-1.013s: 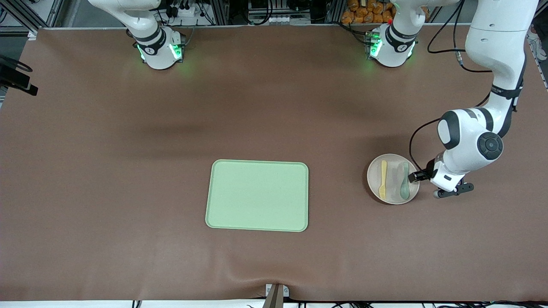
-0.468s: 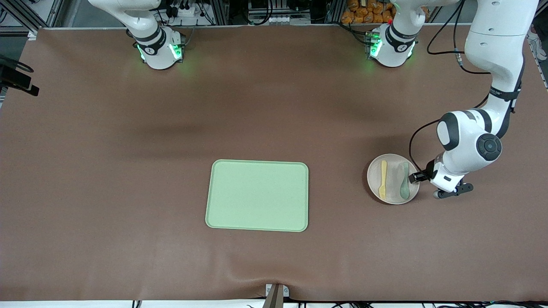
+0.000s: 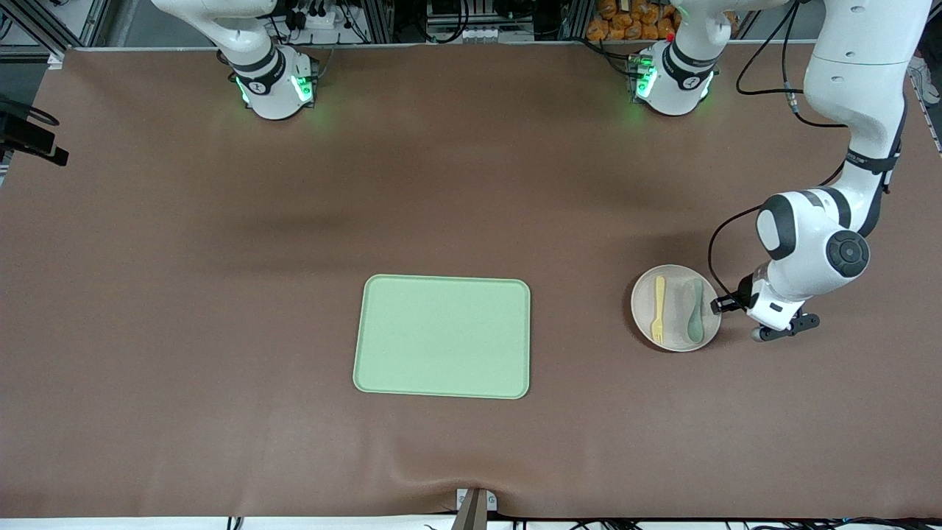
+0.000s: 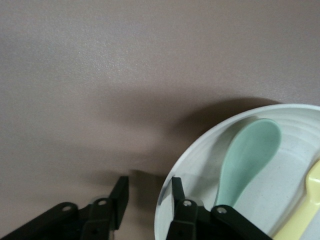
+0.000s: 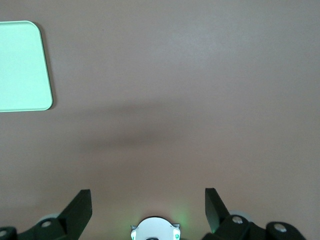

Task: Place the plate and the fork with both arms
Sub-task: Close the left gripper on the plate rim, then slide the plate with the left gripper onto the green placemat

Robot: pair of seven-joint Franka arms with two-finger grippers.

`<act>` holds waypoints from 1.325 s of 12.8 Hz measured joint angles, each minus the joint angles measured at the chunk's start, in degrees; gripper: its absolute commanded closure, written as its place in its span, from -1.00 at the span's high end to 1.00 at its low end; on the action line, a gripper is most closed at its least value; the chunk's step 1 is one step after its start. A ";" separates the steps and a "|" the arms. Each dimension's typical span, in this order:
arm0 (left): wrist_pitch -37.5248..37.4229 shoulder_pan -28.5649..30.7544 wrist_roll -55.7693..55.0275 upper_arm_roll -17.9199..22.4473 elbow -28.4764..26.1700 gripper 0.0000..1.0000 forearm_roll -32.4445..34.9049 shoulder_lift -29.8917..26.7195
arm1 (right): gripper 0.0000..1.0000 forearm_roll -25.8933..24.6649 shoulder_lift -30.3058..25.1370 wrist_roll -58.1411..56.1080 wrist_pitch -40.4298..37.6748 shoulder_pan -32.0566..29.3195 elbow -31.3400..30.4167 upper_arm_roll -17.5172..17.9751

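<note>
Brown table covering (image 3: 184, 294) spreads under both arms. Up high over bare cloth, the right gripper (image 5: 148, 205) hangs with its fingers spread wide and nothing between them; that arm waits. A light-green tray (image 3: 441, 336) lies flat near the middle of the table. Well apart from it, toward the left arm's end, sits the plate (image 3: 675, 308), flat on the cloth. On the plate lie the fork (image 3: 659, 309) and, beside it, a teal spoon (image 3: 696, 311), both lengthwise and roughly parallel. The left gripper (image 4: 148, 200) is down at the plate's edge, one finger inside the rim and one outside, straddling it with a gap left between them.
</note>
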 measured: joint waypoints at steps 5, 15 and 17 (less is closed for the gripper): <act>-0.01 -0.10 0.05 -1.22 0.03 -1.00 -2.12 0.43 | 1.00 0.00 0.05 0.00 0.00 0.00 -0.06 0.01; 0.32 -0.60 -3.90 -13.62 7.91 -1.00 -11.24 -0.37 | 1.00 0.00 0.27 0.00 0.00 0.00 -0.16 0.03; 0.25 -3.22 -7.86 -16.35 10.85 -1.00 -11.24 -0.35 | 1.00 0.00 0.31 0.00 0.00 0.00 -0.18 0.03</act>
